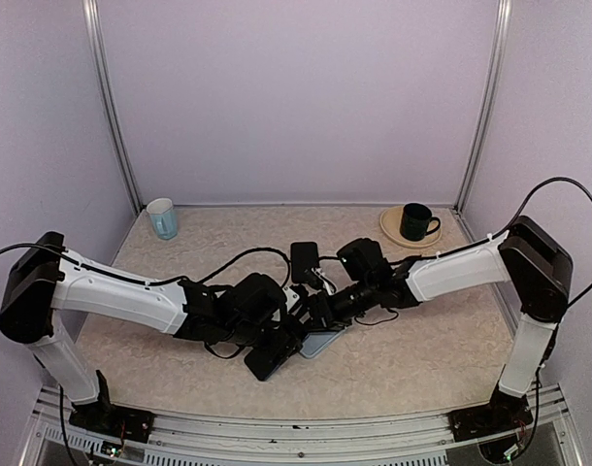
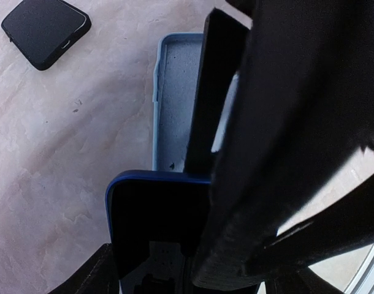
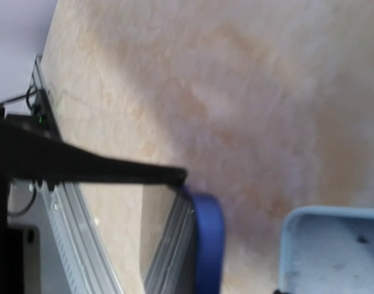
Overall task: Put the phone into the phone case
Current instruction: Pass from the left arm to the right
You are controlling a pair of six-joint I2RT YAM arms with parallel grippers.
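Observation:
The phone (image 2: pixel 151 222) has a blue rim and a dark screen. My left gripper (image 1: pixel 275 351) is shut on its near end and holds it tilted at the table's middle. The light blue phone case (image 2: pixel 175 104) lies open side up just beyond the phone's far edge; it also shows in the top view (image 1: pixel 323 342). My right gripper (image 1: pixel 320 309) reaches in from the right, right above the case, and its black body hides the case's right half. In the right wrist view the phone's blue edge (image 3: pixel 208 245) stands left of the case's corner (image 3: pixel 334 251). The right jaws are partly open; whether they are moving is not readable.
A second black phone or case (image 1: pixel 305 260) lies flat behind the grippers; it also shows in the left wrist view (image 2: pixel 46 30). A pale blue cup (image 1: pixel 162 218) stands at the back left. A dark green mug (image 1: pixel 415 221) sits on a tan saucer (image 1: pixel 390 229) at the back right.

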